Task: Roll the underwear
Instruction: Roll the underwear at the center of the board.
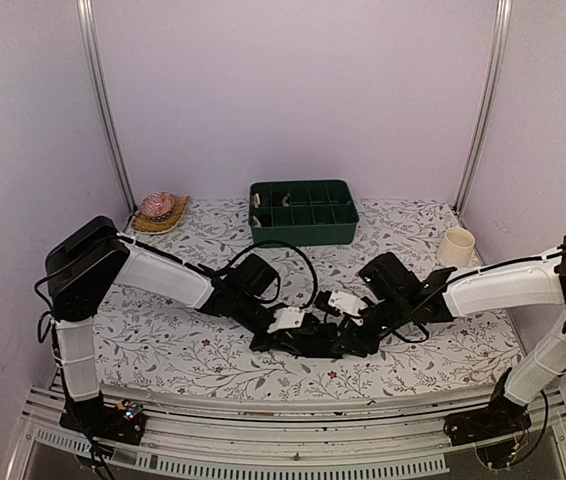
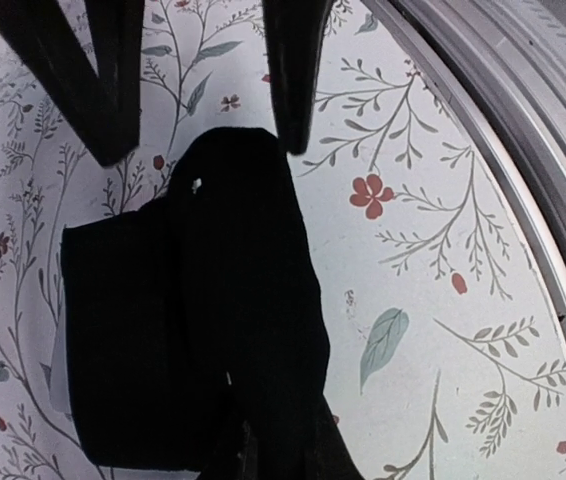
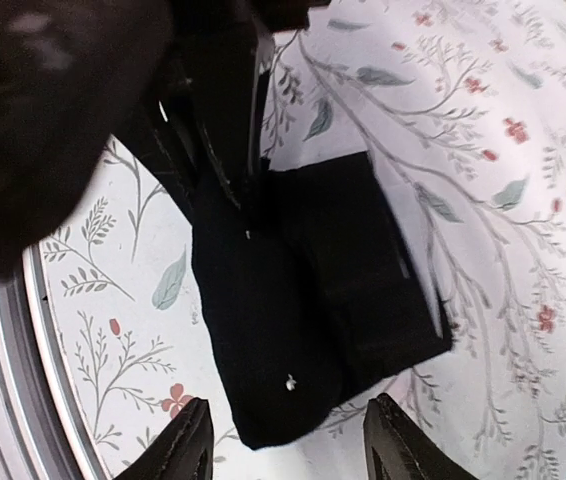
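Underwear (image 2: 203, 330): black, folded, flat on the floral table (image 1: 163, 345) near its front edge, between both grippers.
Left gripper (image 2: 203, 140): over one end of the fabric, fingers nearly shut; grip cannot be told.
Right gripper (image 3: 288, 445): jaws open, straddling the opposite end, holding nothing.
Green bin (image 1: 303, 212): at the rear.

Black folded fabric underwear (image 2: 193, 330): near end cut off by the frame's lower edge in the left wrist view, at the left gripper's fingers (image 2: 293, 90). Right wrist view: large blurred black mass (image 3: 53, 120) hides the worktop beyond the garment. Overhead, the garment between both arms is indistinguishable from them.
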Tool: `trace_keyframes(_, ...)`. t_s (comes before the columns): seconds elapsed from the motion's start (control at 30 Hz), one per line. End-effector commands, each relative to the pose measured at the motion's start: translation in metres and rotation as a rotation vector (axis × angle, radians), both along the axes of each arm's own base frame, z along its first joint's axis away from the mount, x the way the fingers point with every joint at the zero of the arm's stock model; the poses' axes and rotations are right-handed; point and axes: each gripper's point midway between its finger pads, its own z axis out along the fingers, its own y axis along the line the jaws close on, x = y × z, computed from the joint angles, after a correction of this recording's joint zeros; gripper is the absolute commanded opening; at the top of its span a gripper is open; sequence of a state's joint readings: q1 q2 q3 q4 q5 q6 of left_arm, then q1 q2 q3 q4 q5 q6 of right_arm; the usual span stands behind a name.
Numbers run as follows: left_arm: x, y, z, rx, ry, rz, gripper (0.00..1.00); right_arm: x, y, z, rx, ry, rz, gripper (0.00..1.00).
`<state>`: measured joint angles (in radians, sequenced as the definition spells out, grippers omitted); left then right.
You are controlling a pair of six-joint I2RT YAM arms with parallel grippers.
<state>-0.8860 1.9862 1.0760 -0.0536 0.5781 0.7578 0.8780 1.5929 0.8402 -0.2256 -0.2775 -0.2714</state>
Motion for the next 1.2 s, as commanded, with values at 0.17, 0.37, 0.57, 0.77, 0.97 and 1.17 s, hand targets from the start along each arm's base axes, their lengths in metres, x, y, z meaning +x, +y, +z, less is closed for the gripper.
trace_keyframes(0.17, -0.013, 0.020, -0.035, 0.178, 0.335, 0.035, 0.00, -0.004, -0.003, 0.052, 0.120, -0.509, 0.037, 0.57)
trace_keyframes(0.37, -0.009, 0.018, -0.036, 0.200, 0.511, 0.056, 0.00, -0.021, 0.017, 0.036, 0.033, -0.676, 0.185, 0.55)
trace_keyframes(0.57, -0.009, 0.020, -0.044, 0.230, 0.610, 0.056, 0.00, 0.000, 0.028, 0.007, -0.152, -0.714, 0.210, 0.48)
trace_keyframes(0.77, -0.010, 0.021, -0.048, 0.239, 0.643, 0.052, 0.00, 0.007, 0.026, -0.019, -0.255, -0.693, 0.223, 0.42)
trace_keyframes(0.97, -0.013, 0.022, -0.048, 0.243, 0.679, 0.038, 0.00, 0.009, 0.019, -0.036, -0.327, -0.670, 0.217, 0.37)
trace_keyframes(1.17, -0.006, 0.022, -0.045, 0.233, 0.658, 0.043, 0.14, 0.006, 0.019, -0.048, -0.349, -0.593, 0.224, 0.15)
